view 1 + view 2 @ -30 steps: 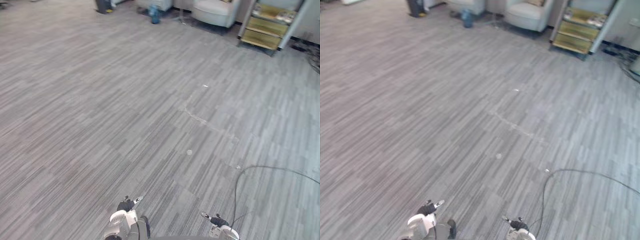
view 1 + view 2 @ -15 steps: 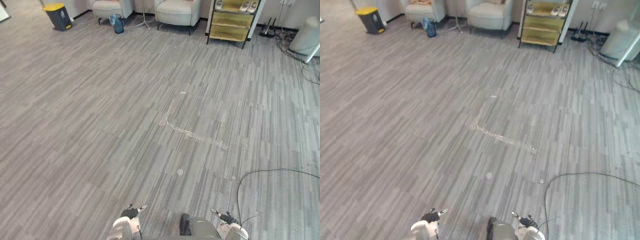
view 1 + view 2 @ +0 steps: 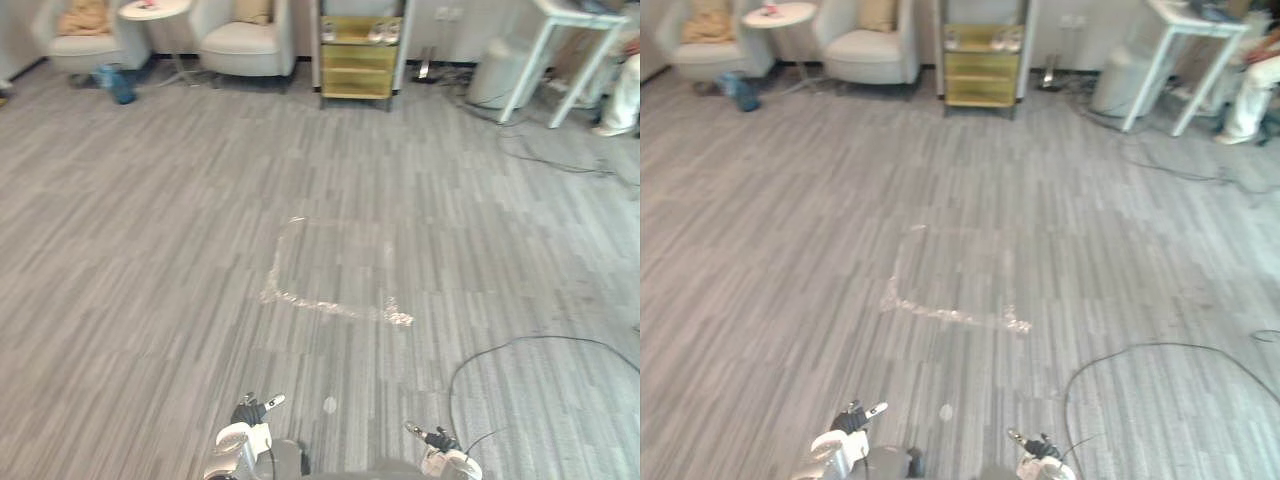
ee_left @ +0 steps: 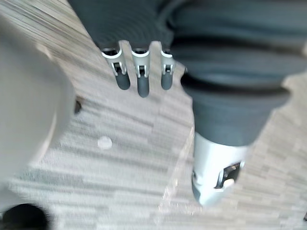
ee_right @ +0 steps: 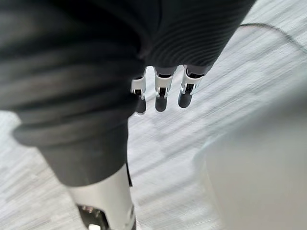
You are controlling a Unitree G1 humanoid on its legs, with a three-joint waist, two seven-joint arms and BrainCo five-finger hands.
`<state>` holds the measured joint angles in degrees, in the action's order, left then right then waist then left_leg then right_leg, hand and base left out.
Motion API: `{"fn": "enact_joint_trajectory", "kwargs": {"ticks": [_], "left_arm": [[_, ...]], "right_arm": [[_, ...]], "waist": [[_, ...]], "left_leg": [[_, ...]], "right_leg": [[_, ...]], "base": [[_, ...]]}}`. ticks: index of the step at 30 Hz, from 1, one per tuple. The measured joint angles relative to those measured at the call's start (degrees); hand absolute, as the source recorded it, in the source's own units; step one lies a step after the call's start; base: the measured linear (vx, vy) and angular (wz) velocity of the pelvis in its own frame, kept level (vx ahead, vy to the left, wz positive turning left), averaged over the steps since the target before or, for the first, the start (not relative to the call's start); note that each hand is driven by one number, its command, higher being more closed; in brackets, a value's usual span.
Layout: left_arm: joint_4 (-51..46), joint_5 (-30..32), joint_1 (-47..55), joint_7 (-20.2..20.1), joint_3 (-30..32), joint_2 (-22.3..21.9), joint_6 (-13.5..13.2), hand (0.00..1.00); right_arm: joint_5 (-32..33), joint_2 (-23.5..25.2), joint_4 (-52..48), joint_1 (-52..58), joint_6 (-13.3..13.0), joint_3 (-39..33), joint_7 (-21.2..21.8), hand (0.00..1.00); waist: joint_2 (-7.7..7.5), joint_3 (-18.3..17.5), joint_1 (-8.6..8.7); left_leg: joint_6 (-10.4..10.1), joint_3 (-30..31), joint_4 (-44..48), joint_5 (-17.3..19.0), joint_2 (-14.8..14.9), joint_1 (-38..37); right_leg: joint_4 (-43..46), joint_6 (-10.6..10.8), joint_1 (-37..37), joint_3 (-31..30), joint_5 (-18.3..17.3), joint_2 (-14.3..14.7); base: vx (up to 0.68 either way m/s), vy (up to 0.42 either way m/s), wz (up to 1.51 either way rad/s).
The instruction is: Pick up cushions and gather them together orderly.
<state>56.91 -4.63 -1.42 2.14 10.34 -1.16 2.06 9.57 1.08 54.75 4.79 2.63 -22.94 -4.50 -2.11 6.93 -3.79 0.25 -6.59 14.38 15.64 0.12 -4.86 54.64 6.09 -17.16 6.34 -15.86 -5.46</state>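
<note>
A tan cushion [image 3: 85, 18] lies on the left armchair [image 3: 75, 52] at the far end of the room. Another tan cushion [image 3: 252, 10] leans in the second armchair [image 3: 240, 40]. My left hand [image 3: 248, 415] hangs low at the near edge of the eye views, far from both chairs. Its fingers [image 4: 139, 76] are straight above bare floor and hold nothing. My right hand [image 3: 437, 445] hangs beside it, fingers [image 5: 162, 93] straight and empty too.
A round white side table [image 3: 155, 10] stands between the chairs, with a blue object [image 3: 115, 83] on the floor by it. A yellow shelf unit [image 3: 360, 55], a white bin [image 3: 497, 72], a white table [image 3: 575, 40] and a seated person [image 3: 625, 85] line the back. Pale tape marks [image 3: 335, 305] cross the floor.
The camera has swung round: the armchairs, shelf and a white table now show along the top. Both hands stay low and empty as before.
</note>
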Motion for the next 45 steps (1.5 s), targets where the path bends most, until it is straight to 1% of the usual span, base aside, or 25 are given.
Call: {"fn": "enact_joint_trajectory", "kwargs": {"ticks": [3,5,6,7,9,10,11,12,14,15,19,22,23,24,26,28,30,32,34,37,38,40,43,44,45], "left_arm": [[0.46,-0.03,0.03,0.00,-0.20,-0.18,-0.02,0.00],[1.31,-0.02,-0.09,0.00,-0.40,0.41,-0.09,0.00],[2.56,-0.02,0.16,0.06,-0.46,0.30,0.01,0.00],[2.72,0.00,0.85,-0.11,-0.20,-0.27,0.00,0.00],[2.25,0.03,0.14,0.12,0.07,-1.95,-0.03,0.00],[1.47,-0.21,1.90,-0.06,-0.03,-1.23,-0.32,0.00],[1.42,-0.40,2.09,0.03,-0.06,-1.74,-0.50,0.00],[1.02,-0.86,2.45,-0.25,-0.27,-2.07,-0.46,0.00],[-0.32,-1.13,2.30,-0.15,-0.32,-2.01,-0.64,0.00],[-0.52,-1.22,2.33,-0.12,-0.32,-1.96,-0.74,0.00],[-1.13,-2.15,2.43,-0.13,-1.27,-1.48,-1.74,0.00],[-1.11,-2.17,2.46,-0.20,-1.89,-1.22,-1.74,0.00],[-1.08,-2.13,2.31,-0.26,-2.71,-0.25,-1.73,0.00],[0.03,-2.10,2.00,-0.32,-3.05,1.07,-1.70,0.00],[-0.06,-2.09,1.77,-0.49,-3.00,1.74,-1.59,0.00],[-0.05,-2.10,2.98,-1.23,-2.90,2.18,-0.96,0.00],[-0.01,-2.09,3.46,-1.18,-3.00,2.37,-0.53,0.00],[0.10,-2.11,3.78,-1.13,-3.53,2.21,0.00,0.00],[0.10,-2.15,3.77,-1.13,-3.59,2.35,-0.03,0.00],[1.10,-2.13,3.60,-1.11,-5.20,3.16,-0.15,0.00],[2.11,-1.97,3.57,-1.15,-5.15,3.69,-0.13,0.00],[2.41,-1.75,4.02,-1.13,-4.62,2.95,-0.11,0.00],[0.80,-1.75,4.11,-1.16,-0.69,1.33,-0.14,0.00],[0.32,-2.16,4.22,-1.15,0.15,0.91,-0.14,0.00],[-0.42,-2.14,4.31,-1.19,0.06,0.94,-0.25,0.00]], "right_arm": [[0.06,-0.19,0.44,-0.32,-0.39,-2.62,0.20,0.00],[0.09,-0.53,1.61,-1.27,-0.37,-4.78,0.58,0.00],[0.18,-1.46,2.81,-1.42,-0.22,-5.73,0.58,0.00],[0.09,-2.06,2.94,-1.94,-0.26,-6.80,0.48,0.00],[0.08,-3.85,3.02,-2.12,-0.07,-7.49,0.68,0.00],[0.09,-3.37,2.14,-0.77,0.06,-4.35,0.49,0.00],[0.25,-3.81,2.19,-0.81,0.12,-3.83,0.57,0.00],[0.08,-4.59,2.54,-2.01,0.13,-3.80,0.47,0.00],[0.11,-4.11,2.69,-3.54,0.12,-3.80,0.43,0.00],[0.17,-4.01,2.77,-3.79,0.10,-3.80,0.43,0.00],[0.46,-3.96,4.45,-6.09,0.01,-3.46,0.38,0.00],[0.35,-4.54,5.00,-4.28,0.17,-0.43,-0.08,0.00],[0.13,-4.55,5.39,-3.92,0.19,0.36,-0.09,0.00],[-0.35,-3.94,6.66,-4.17,0.14,0.71,0.13,0.00],[-0.58,-3.93,7.29,-3.92,0.25,0.07,0.18,0.00],[-0.67,-3.25,5.72,-2.77,0.29,0.57,0.96,0.00],[-0.73,-3.53,3.78,-2.03,0.10,1.29,1.14,0.00],[-1.03,-3.51,2.46,-1.57,0.13,0.87,1.17,0.00],[-1.15,-3.48,2.60,-1.60,0.12,0.46,1.23,0.00],[-0.66,-3.51,4.52,-2.48,0.08,-1.93,1.29,0.00],[-0.62,-3.78,5.36,-1.95,0.16,-3.93,1.12,0.00],[-0.61,-4.69,6.51,-1.74,0.25,-5.29,1.05,0.00],[-0.58,-5.67,6.84,-1.30,0.37,-4.72,0.99,0.00],[-0.49,-5.82,5.96,-1.09,0.34,-3.71,0.81,0.00],[-0.44,-5.67,5.15,-0.58,0.33,-2.68,0.68,0.00]], "waist": [[1.11,-0.10,0.53],[1.91,0.06,1.55],[3.02,-0.38,2.02],[5.12,-0.28,0.93],[4.77,1.03,1.64],[4.44,-0.18,1.84],[5.45,-0.31,1.75],[7.84,-0.62,1.27],[6.64,-0.11,0.54],[6.35,0.07,0.23],[5.98,0.25,-0.48],[6.73,-0.14,-1.20],[6.11,-0.68,-1.82],[3.68,-1.95,-1.92],[3.44,-1.59,-2.09],[3.94,-0.86,-2.45],[4.04,-0.69,-1.98],[4.57,-0.09,-1.70],[4.54,-0.06,-1.09],[4.63,0.04,0.59],[4.13,-0.02,1.34],[5.56,0.05,1.48],[6.06,0.32,0.84],[6.38,0.72,0.66],[6.37,0.82,0.09]], "left_leg": [[0.74,1.51,-6.02,0.44,1.32,-5.84],[0.98,3.92,-8.63,1.24,2.21,-9.25],[0.94,6.66,-7.07,1.32,3.65,-10.26],[-1.89,9.17,-2.38,-0.75,4.44,-9.24],[-5.05,10.84,4.17,-6.67,0.96,-9.07],[-9.60,8.28,19.42,-9.47,0.56,-4.11],[-9.47,6.85,22.93,-9.43,1.32,-2.96],[-6.26,2.76,30.92,-4.53,4.81,2.12],[-2.89,-2.09,28.52,0.00,5.19,7.30],[-2.90,-2.56,26.45,0.32,4.77,7.98],[-4.28,-1.31,6.36,-2.20,1.44,12.54],[-4.08,-0.81,-3.43,-10.92,1.63,13.77],[-1.95,-2.05,-3.38,-14.49,1.02,12.71],[0.36,-3.84,-2.78,-12.81,-1.10,12.77],[1.86,-4.75,0.17,-8.54,-2.12,11.81],[1.90,-5.63,-1.23,-5.43,-2.54,4.49],[1.43,-5.57,-1.92,-4.59,-2.74,1.10],[1.35,-5.30,-7.09,-3.92,-2.60,-5.76],[0.91,-4.87,-8.27,-3.17,-1.79,-7.50],[-0.45,-2.92,-6.55,-0.56,0.37,-7.38],[-1.74,-0.55,-4.87,1.49,0.59,-7.36],[-2.60,1.47,-3.08,2.01,2.22,-8.16],[-5.66,2.83,20.59,-1.59,4.20,3.16],[-5.82,2.31,30.60,-6.69,5.53,7.54],[-4.60,0.79,35.27,-6.97,6.69,9.66]], "right_leg": [[-17.71,-2.76,-1.21,5.93,1.00,-0.05],[-33.66,-4.89,-2.11,5.22,9.72,2.38],[-36.48,-8.54,-0.15,4.85,14.90,3.98],[-33.67,-9.84,1.44,5.69,13.85,3.50],[-19.32,-9.12,-3.37,6.45,9.45,0.27],[-31.73,-11.60,2.93,6.21,9.69,0.60],[-32.16,-11.10,4.22,6.44,8.95,0.96],[-34.31,-11.16,7.47,5.82,7.83,2.94],[-38.62,-10.74,13.25,4.51,7.46,2.20],[-39.36,-10.50,14.30,4.04,7.26,1.93],[-42.32,-8.00,20.54,-0.04,4.17,1.05],[-42.97,-5.29,24.43,-2.56,0.67,1.73],[-43.26,-4.22,25.46,-4.61,-0.35,1.17],[-45.09,-2.93,25.94,-7.00,0.51,-1.29],[-41.19,-2.01,25.91,-10.49,0.99,-2.37],[-13.79,7.51,16.81,-12.55,2.81,-2.40],[-3.99,8.70,12.78,-11.81,3.54,-2.68],[-2.97,3.58,7.36,-3.99,0.81,-6.03],[-10.36,2.00,5.86,-0.73,0.16,-5.98],[-31.09,-0.77,5.06,-1.53,5.14,-1.86],[-35.28,-2.31,5.55,-4.03,11.80,-0.05],[-34.06,-3.54,6.42,-2.33,10.54,0.92],[-33.88,-5.08,8.97,0.08,7.18,0.32],[-34.76,-6.10,11.85,0.61,5.98,0.39],[-35.88,-6.63,15.11,1.07,5.03,0.41]], "base": [[0.59,-0.042,0.38],[0.61,-0.120,0.52],[0.72,-0.156,0.42],[0.71,-0.156,0.32],[0.69,-0.246,0.31],[0.50,-0.261,0.33],[0.38,-0.230,-0.08],[0.43,-0.096,-0.34],[0.57,-0.090,-0.31],[0.46,-0.042,-0.33],[0.41,0.074,-0.57],[0.46,0.211,-0.48],[0.72,0.320,-0.52],[0.77,0.364,-0.50],[0.50,0.270,-0.29],[0.33,0.183,-0.27],[0.31,0.104,0.04],[0.31,0.074,0.05],[0.23,-0.035,0.14],[0.27,-0.156,0.34],[0.43,-0.304,0.61],[0.40,-0.278,0.50],[0.34,-0.276,0.30],[0.36,-0.234,0.21],[0.36,-0.213,0.15]]}}
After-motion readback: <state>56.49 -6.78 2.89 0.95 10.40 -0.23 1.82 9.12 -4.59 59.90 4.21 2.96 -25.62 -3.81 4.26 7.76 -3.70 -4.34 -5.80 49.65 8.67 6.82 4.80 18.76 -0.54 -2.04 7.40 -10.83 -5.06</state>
